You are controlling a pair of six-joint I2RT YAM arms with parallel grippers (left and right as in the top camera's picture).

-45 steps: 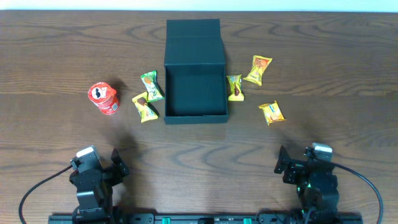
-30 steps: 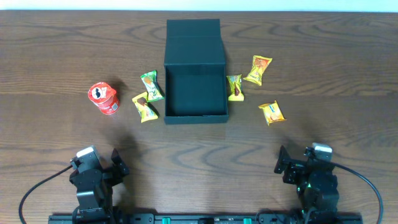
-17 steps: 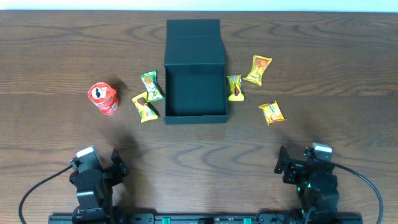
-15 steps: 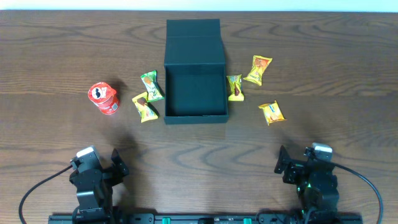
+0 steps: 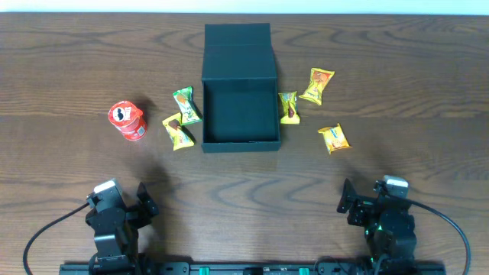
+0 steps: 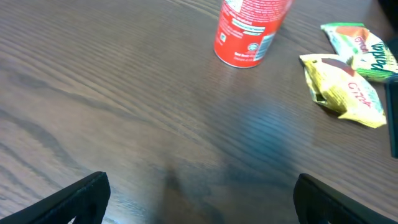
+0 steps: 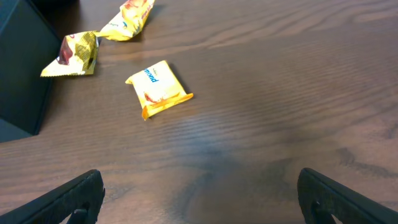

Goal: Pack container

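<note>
Sitting open, container [image 5: 240, 107], far from L hand [image 5: 122, 201], R hand [image 5: 376, 200]

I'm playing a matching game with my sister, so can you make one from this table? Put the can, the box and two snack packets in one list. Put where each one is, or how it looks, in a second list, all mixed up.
Things:
1. red can
2. black box
3. green packet
4. square yellow packet

Clues:
A. lid open, nothing inside
B. right of the box, the packet nearest the front
C. farthest left of all the things on the table
D. close beside the box's left wall

Pairs: 1-C, 2-A, 3-D, 4-B
</note>
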